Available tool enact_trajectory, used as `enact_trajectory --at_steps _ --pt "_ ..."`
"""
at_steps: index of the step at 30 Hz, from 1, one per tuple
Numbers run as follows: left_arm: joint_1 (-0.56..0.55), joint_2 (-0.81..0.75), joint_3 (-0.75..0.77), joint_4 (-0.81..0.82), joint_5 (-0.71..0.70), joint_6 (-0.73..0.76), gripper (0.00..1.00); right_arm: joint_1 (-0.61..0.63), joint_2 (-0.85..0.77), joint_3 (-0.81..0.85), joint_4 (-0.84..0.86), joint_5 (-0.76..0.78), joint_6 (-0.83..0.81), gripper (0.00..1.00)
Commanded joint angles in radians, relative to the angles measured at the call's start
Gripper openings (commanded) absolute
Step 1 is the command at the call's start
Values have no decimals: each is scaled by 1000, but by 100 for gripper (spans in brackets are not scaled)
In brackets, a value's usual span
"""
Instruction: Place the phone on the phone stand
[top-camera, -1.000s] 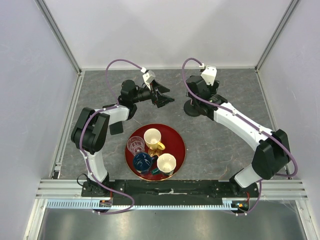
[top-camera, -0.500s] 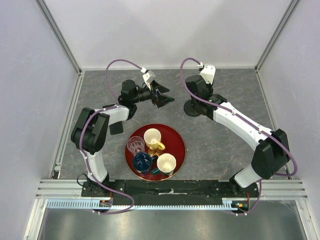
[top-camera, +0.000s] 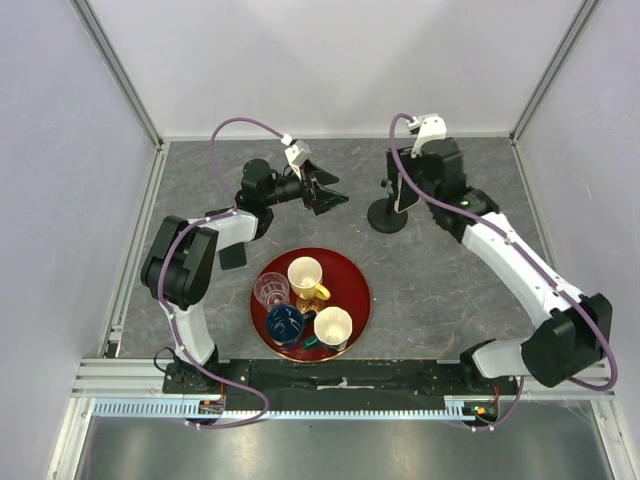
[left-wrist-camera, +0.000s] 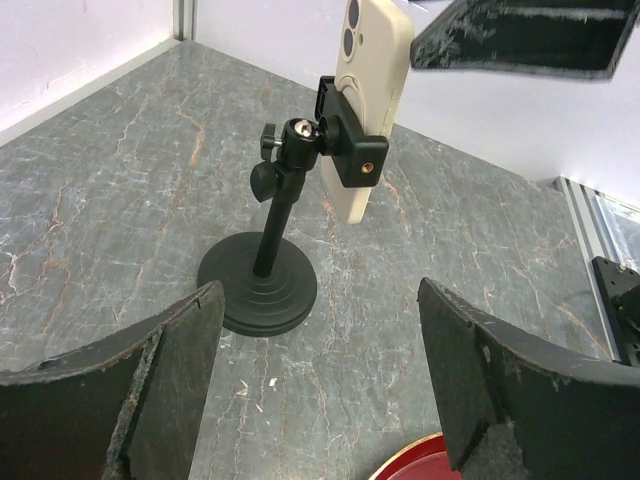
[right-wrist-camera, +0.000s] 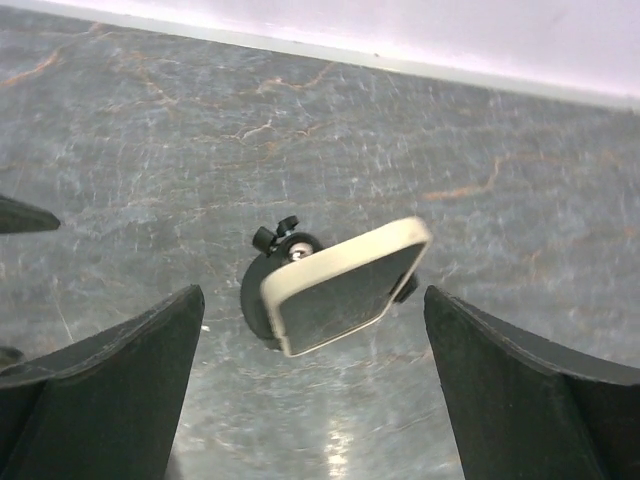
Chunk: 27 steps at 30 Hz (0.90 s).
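The phone (left-wrist-camera: 368, 90), cream-backed with a black screen, stands upright in the clamp of the black phone stand (left-wrist-camera: 262, 290); it shows in the top view (top-camera: 403, 194) and from above in the right wrist view (right-wrist-camera: 345, 286). The stand's disc base (top-camera: 386, 218) rests on the table at back centre. My right gripper (top-camera: 418, 180) is open, above and just right of the phone, not touching it. My left gripper (top-camera: 335, 196) is open and empty, left of the stand, pointing at it.
A red round tray (top-camera: 358, 290) with several cups and a glass sits near the front centre. A flat black rectangle (top-camera: 232, 257) lies by the left arm. Walls and metal rails ring the grey table.
My right gripper has drawn back up and to the right, off the stand; the phone now stands free in the clamp. The left arm has not moved.
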Motion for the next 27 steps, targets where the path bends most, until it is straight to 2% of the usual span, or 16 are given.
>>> enact_trajectory --at_steps 1,6,12,17,27 --pt "-2 -43 12 53 39 12 84 -166 -68 -20 56 -498 -297 98" --pt "-2 -32 12 87 73 -13 84 -311 -57 3 12 -756 -394 98" --pt "-2 -36 5 108 93 -22 84 -326 21 23 14 -948 -444 98" --pt "-2 -40 2 110 96 -21 85 -330 49 16 48 -886 -452 98" --pt "-2 -36 5 118 105 -28 85 -355 73 -4 93 -895 -428 98"
